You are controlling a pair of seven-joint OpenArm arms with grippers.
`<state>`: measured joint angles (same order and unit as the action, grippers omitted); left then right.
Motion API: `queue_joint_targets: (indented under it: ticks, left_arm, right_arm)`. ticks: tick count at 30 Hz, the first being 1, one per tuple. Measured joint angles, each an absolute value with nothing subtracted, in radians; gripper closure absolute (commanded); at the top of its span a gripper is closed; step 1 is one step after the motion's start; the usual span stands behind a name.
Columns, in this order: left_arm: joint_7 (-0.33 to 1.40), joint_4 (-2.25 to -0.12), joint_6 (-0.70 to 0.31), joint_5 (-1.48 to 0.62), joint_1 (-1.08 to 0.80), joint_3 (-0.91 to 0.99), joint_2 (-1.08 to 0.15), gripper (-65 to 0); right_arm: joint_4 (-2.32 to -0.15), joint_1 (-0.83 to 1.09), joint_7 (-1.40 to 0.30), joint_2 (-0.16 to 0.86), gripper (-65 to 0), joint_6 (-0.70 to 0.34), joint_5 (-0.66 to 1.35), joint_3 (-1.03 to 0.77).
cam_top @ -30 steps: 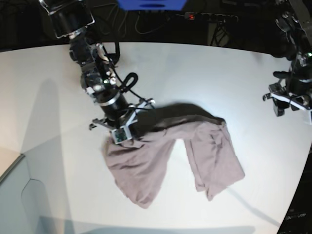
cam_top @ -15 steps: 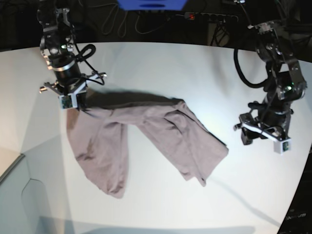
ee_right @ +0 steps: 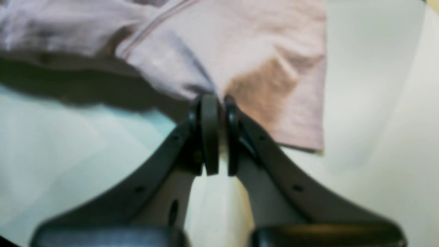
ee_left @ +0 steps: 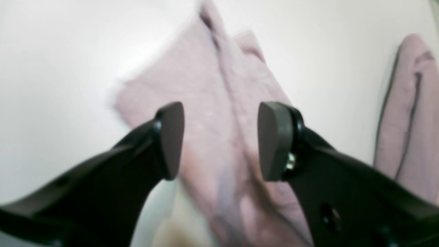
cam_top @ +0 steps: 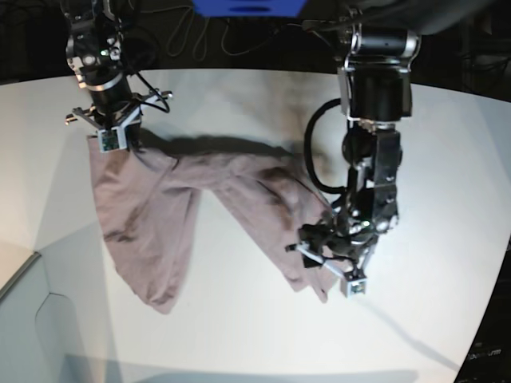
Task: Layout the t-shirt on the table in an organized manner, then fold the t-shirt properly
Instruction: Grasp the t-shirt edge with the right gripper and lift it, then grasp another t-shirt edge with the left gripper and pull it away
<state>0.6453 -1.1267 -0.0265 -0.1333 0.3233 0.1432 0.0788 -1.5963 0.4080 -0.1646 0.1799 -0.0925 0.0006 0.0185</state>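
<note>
Left arm (cam_top: 326, 265) now over t-shirt (cam_top: 152, 215); wrist view shows jaws apart.

T-shirt (cam_top: 200, 211) is lying spread across the middle of the table (cam_top: 447, 159) in an inverted V, one limb running down toward the near-left, the other toward the near-right. Right gripper (cam_top: 108, 137) is sitting at the far-left end of the cloth, jaws pinched on its edge (ee_right: 214, 92), with fabric hanging off in front of it. Left gripper (cam_top: 329, 267) is hovering over the near-right limb, its fingers (ee_left: 171, 137) standing apart on either side of a fold of the shirt (ee_left: 219, 113), table showing on both sides.
</note>
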Motion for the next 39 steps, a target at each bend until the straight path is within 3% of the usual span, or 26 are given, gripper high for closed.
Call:
queue_joint_targets:
  ticks: [6, 12, 35, 37, 39]
  left_arm:
    - [0.496, -0.826, -0.014, -0.128, 0.466, 0.083, 0.099, -33.6]
    - [0.392, -0.677, -0.013, -0.131, 0.494, 0.077, 0.105, -33.6]
    - [0.279, -0.575, -0.011, -0.135, 0.500, 0.083, 0.103, -33.3]
    - [0.279, -0.575, -0.011, -0.135, 0.499, 0.082, 0.102, -30.8]
    - [0.280, -0.574, -0.011, -0.134, 0.499, 0.080, 0.102, -24.3]
  right_arm:
    - [-1.591, 0.421, -0.160, 0.180, 0.0, -0.093, 0.001, 0.016]
    - [-1.558, 0.417, -0.159, 0.180, 0.0, -0.093, 0.001, 0.016]
    - [-1.512, 0.412, -0.161, 0.183, 0.0, -0.093, 0.001, 0.016]
    - [-1.512, 0.410, -0.161, 0.183, 0.0, -0.093, 0.001, 0.016]
    - [-1.512, 0.410, -0.161, 0.182, 0.0, -0.093, 0.001, 0.016]
